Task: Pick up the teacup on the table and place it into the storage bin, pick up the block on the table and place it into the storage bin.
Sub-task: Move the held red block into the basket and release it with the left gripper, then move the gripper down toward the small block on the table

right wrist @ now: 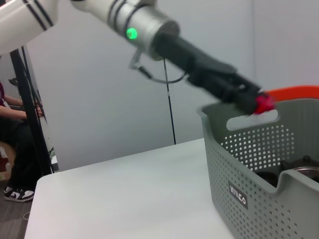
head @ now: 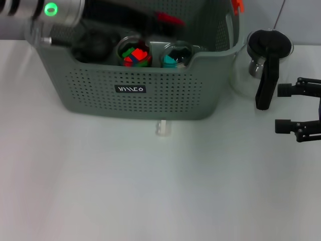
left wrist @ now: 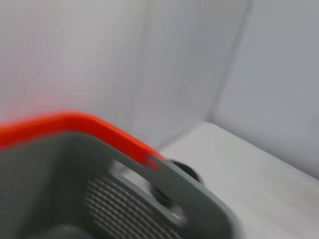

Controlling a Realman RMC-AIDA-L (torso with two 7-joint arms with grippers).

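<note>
Storage bin (head: 145,98), grey-green and perforated, at 12 o'clock on the white surface (head: 150,191); holds 2 glass teacups, 1 with red, green and blue blocks (head: 135,55), 1 with a teal block (head: 169,61). Left gripper (right wrist: 264,103) above the bin, clenched on a red block (right wrist: 265,103). Right gripper (head: 283,108) at 3 o'clock, fingers released, beside a glass pot (head: 263,63).

Grey-green storage bin (head: 100,90) with dotted perforations, black label (head: 130,89), white lettering, orange handle clip (head: 237,5); black-handled glass pot (head: 266,63).
</note>
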